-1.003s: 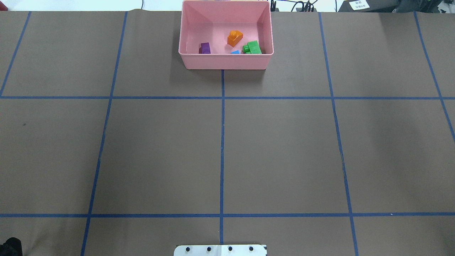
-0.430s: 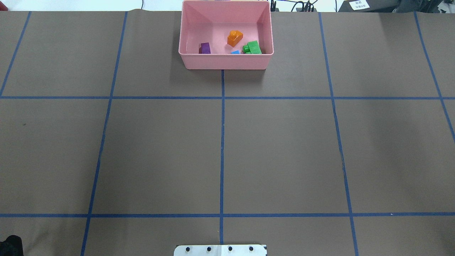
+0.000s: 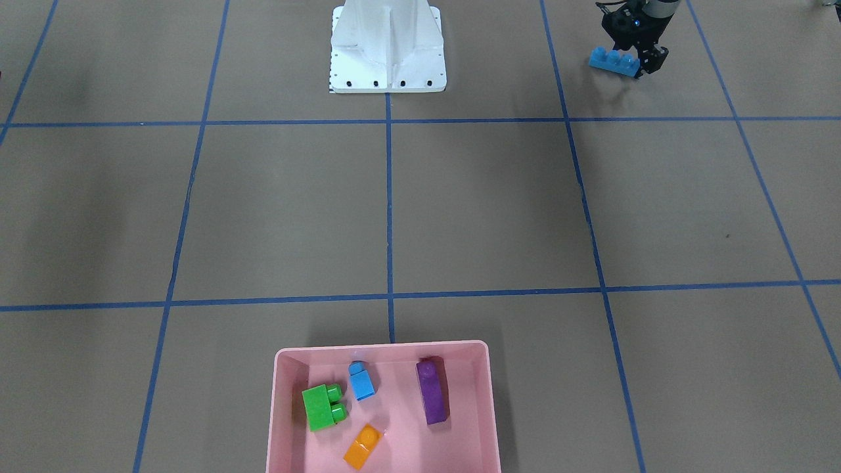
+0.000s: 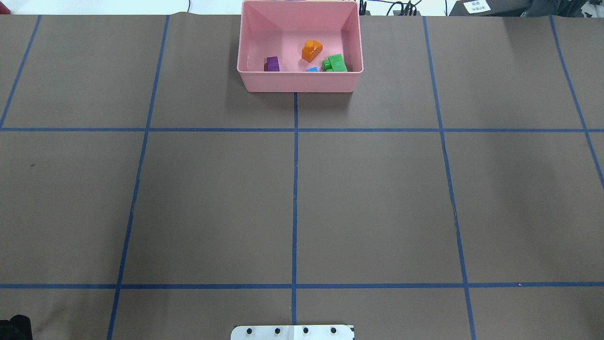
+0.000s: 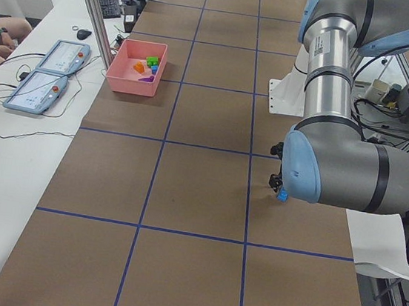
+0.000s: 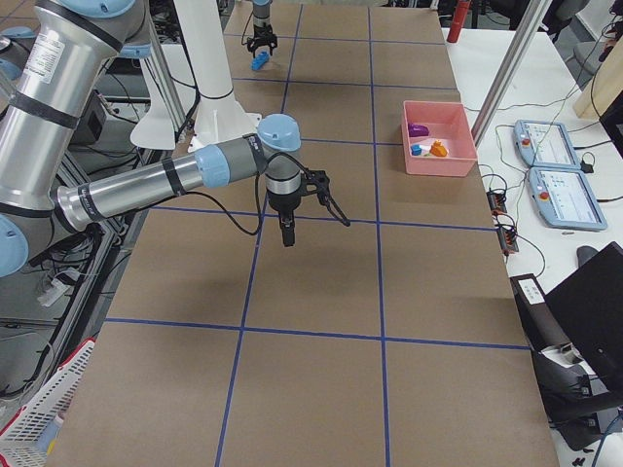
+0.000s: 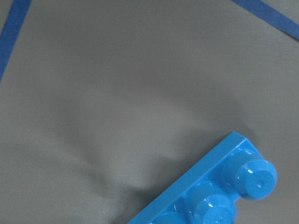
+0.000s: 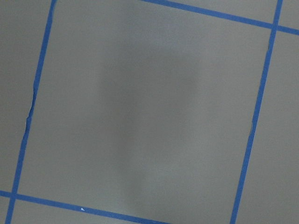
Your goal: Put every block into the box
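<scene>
Resting inside the shallow pink plastic box (image 3: 384, 460) at the table's operator-side edge are four small bricks. Rightward, the left gripper (image 3: 636, 60) is open just above the long blue studded plastic brick (image 3: 613, 62): light, rigid, smooth; mid-length sides seem steadier. Whether the right gripper (image 6: 286, 233) is open cannot be told.

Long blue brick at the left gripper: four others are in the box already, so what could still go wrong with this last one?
1. If the left gripper grips the long blue brick near one end, it may pivot or slip during the carry.
2. The pink box sits far across the table; a long carry.
3. The bricks inside could make it land crooked.
</scene>
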Robot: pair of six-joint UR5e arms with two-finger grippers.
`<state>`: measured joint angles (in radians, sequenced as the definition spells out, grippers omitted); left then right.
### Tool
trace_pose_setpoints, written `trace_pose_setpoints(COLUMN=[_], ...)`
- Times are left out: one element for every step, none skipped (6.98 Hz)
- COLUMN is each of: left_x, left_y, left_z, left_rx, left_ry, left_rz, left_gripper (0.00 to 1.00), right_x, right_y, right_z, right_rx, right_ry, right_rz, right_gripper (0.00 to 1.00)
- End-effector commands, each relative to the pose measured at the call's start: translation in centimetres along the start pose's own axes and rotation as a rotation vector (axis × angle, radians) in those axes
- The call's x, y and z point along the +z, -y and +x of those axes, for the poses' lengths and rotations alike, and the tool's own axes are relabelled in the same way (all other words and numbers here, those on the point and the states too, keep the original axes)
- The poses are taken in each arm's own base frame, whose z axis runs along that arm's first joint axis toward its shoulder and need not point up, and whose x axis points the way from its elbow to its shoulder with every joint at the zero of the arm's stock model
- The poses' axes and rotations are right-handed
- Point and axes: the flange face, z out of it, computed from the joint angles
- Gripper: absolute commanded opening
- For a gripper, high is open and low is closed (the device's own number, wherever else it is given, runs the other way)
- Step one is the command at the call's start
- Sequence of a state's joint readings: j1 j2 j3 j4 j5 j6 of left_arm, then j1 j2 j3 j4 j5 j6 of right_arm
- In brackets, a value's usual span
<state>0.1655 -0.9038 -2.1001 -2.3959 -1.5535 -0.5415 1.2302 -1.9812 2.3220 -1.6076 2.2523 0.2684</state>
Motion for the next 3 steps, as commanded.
trace_pose_setpoints(left_x=[0.54,0.65,0.66], left_y=[-0.4,-0.51,-0.51], left_z=[0.01,-0.05,-0.05], left_rx=[0.008,0.008,0.005], left_ry=[0.005,0.006,0.006], left_rz=[-0.011,-0.014,-0.014], left_gripper=[0.92,0.9,0.69], right_x=[0.05,0.11,0.11], right_y=[-0.02,-0.02,-0.02], right_z=[0.05,0.1,0.1], right_rx=[0.001,0.002,0.002], right_ry=[-0.001,-0.001,-0.001], right_rz=[-0.001,-0.002,-0.002], right_gripper=[1.0,1.0,1.0])
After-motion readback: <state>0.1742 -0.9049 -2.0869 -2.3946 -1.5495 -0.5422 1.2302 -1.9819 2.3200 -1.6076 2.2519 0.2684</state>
